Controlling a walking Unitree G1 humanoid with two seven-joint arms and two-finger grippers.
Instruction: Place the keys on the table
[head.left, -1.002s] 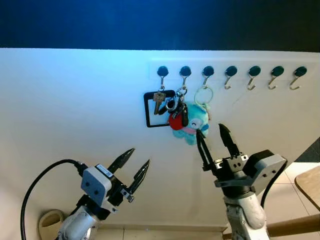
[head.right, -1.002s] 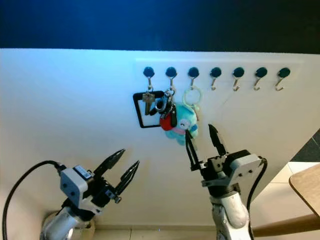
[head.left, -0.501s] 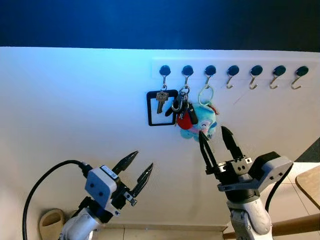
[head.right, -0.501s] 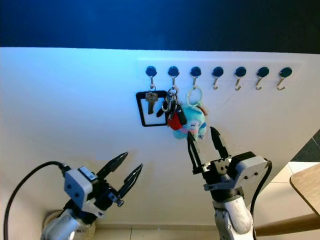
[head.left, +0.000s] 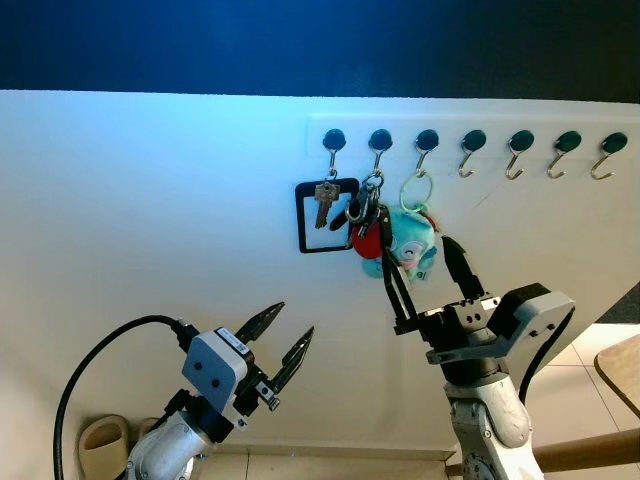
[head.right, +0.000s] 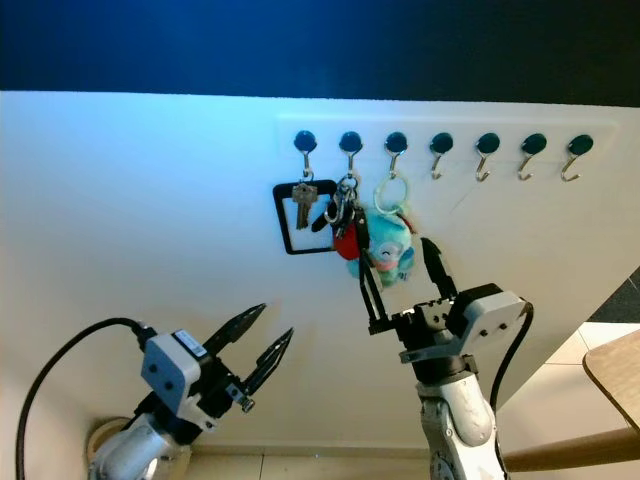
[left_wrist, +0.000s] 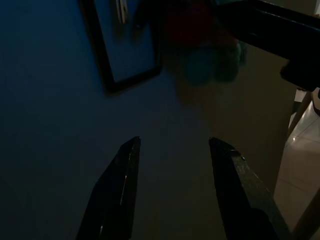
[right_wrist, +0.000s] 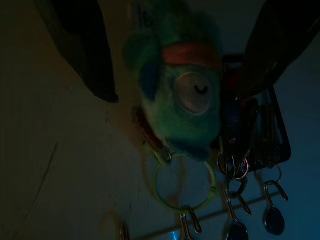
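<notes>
The keys (head.left: 366, 212) hang from a hook (head.left: 379, 143) on the white wall, beside a plush toy (head.left: 408, 245) on a ring, so nothing is done yet: I have to take them off and carry them to the desk (head.left: 620, 366) (its corner shows at the far right). My right end effector (head.left: 424, 272) is raised just under the bunch, fingers spread wide apart around the lower part of the toy, gripping nothing as far as I can judge. My left end effector (head.left: 285, 341) hangs low to the left, fingers apart too, holding nothing.
</notes>
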